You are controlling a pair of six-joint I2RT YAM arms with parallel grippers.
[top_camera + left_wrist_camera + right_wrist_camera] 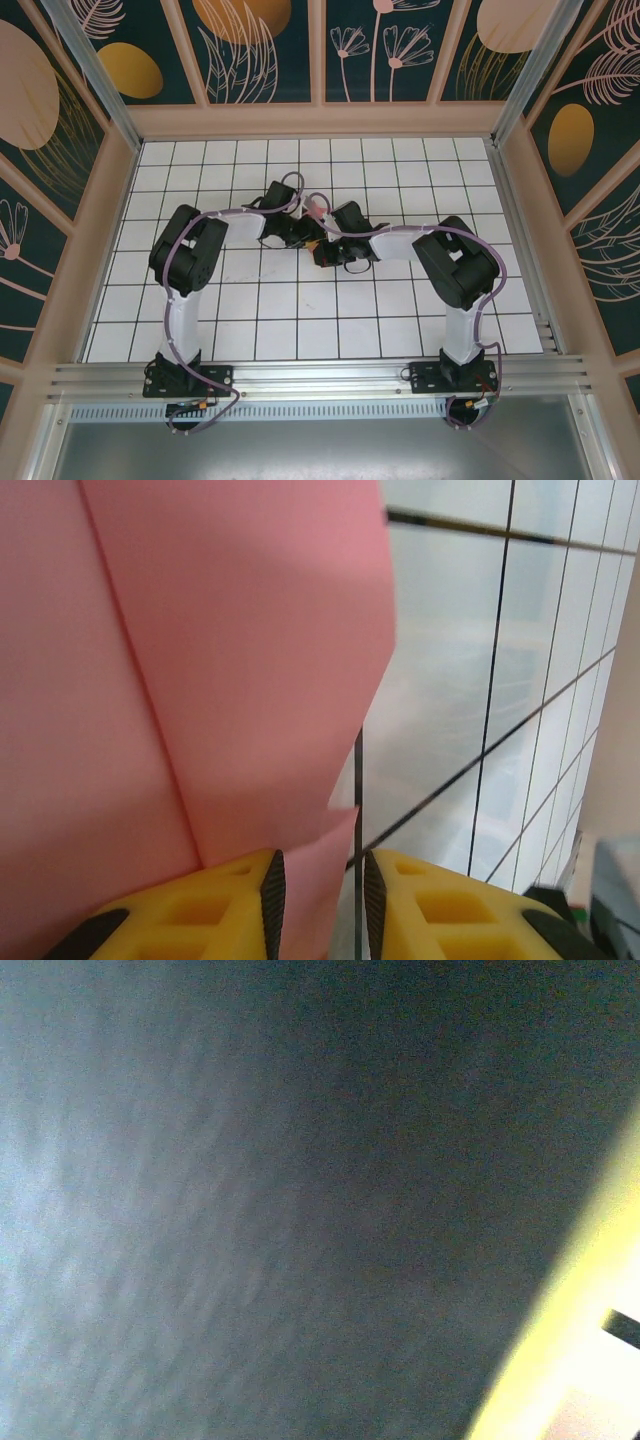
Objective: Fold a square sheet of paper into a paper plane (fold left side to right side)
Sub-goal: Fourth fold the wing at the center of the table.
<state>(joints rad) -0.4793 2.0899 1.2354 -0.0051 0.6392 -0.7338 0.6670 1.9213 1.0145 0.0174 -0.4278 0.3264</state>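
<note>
The salmon-pink sheet of paper lies close under the left wrist camera. It has a sharp crease running down it and a folded flap lying over a lower layer. My left gripper has its yellow fingers a little apart. A corner of the paper lies between the black pads, against the left pad, and bare table shows beside the right pad. From above, both grippers meet at mid-table, the left gripper and the right gripper, covering most of the paper. The right wrist view is a dark blur, so its jaws are hidden.
The white gridded table is boxed in by wooden walls at the back and sides. An aluminium rail runs along the near edge, where both arm bases are bolted. Purple cables run along both arms.
</note>
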